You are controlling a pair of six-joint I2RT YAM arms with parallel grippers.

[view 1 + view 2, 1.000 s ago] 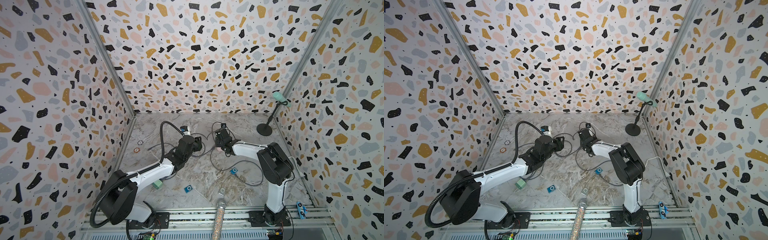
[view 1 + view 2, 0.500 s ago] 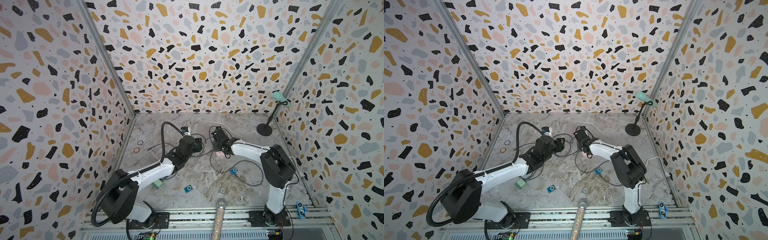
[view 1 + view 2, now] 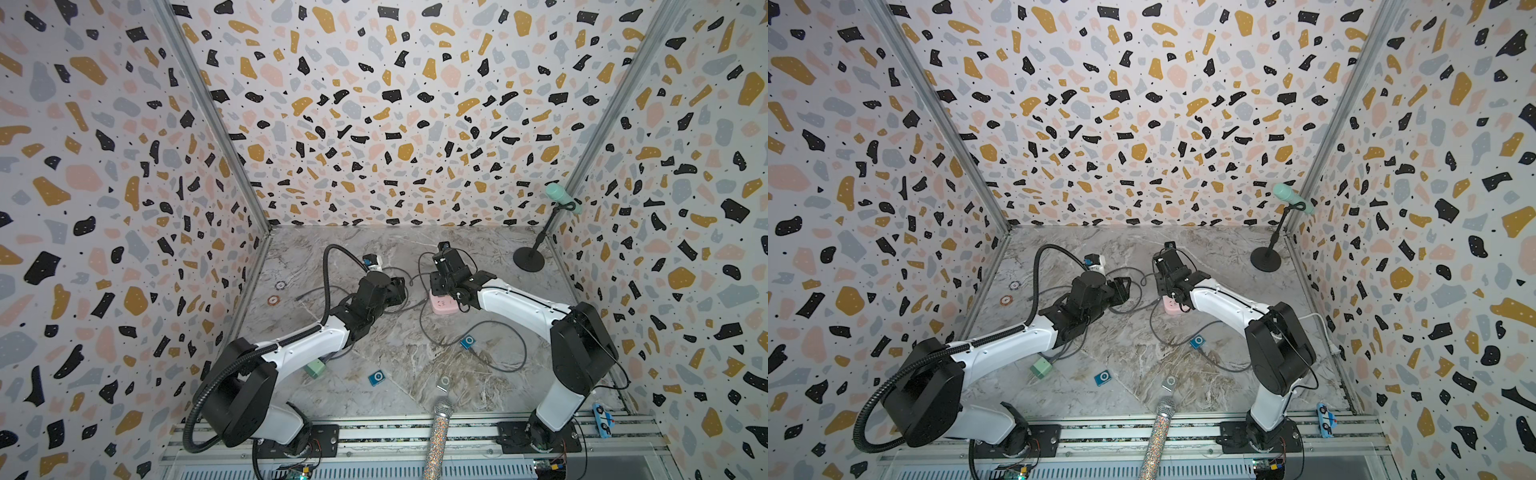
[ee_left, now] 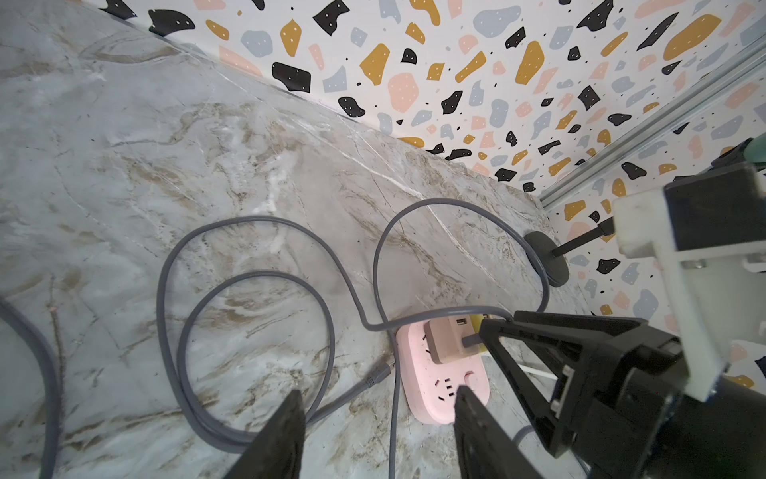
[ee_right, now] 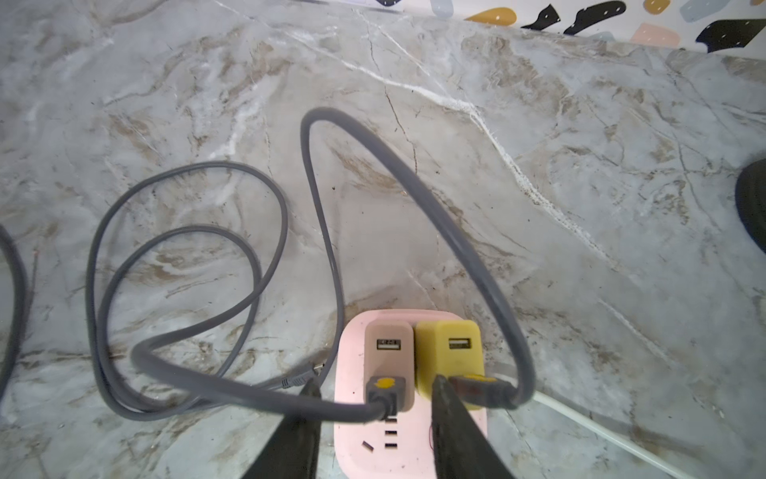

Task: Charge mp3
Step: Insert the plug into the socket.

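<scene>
A pink power strip (image 3: 441, 306) (image 5: 373, 452) lies mid-table with a beige charger (image 5: 389, 346) and a yellow charger (image 5: 449, 352) plugged in. Grey cables' USB plugs sit in both chargers. My right gripper (image 5: 375, 398) (image 3: 439, 289) hangs over the strip, open, its jaws either side of the beige charger's plug (image 5: 385, 390) without touching it. My left gripper (image 4: 379, 396) (image 3: 400, 286) is open just left of the strip; a loose cable end (image 4: 378, 375) lies on the table ahead of it. A blue mp3 (image 3: 468, 341) with a cable attached lies nearer the front.
Another blue mp3 (image 3: 377, 378) and a silver one (image 3: 444, 383) lie near the front. A green cube (image 3: 314, 368) sits by the left arm. A teal microphone's stand (image 3: 528, 262) is at the back right, and a glitter microphone (image 3: 438, 432) at the front edge. Cable loops (image 4: 248, 290) cover the middle.
My right gripper's jaws have widened and now stand apart from the plug in the beige charger; the arm shifted slightly over the strip. The left arm has not moved.
</scene>
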